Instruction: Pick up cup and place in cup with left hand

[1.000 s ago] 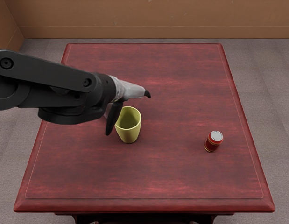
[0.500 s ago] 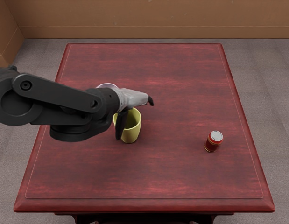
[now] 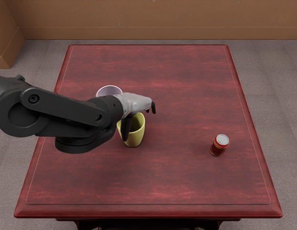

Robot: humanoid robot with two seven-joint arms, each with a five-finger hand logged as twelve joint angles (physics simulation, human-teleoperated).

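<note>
Across the red surface, the left robot hand edges down to the yellow cup beneath it, fingers apart, gripping nothing, baring more pale cup beyond its wrist: grasp likely next!

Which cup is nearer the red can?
The yellow cup, nearer the front edge; the pale-rimmed one sits farther back and left, partly hidden by the left arm.

A red can stands on a reddish table, grey floor and brown wall beyond
</note>
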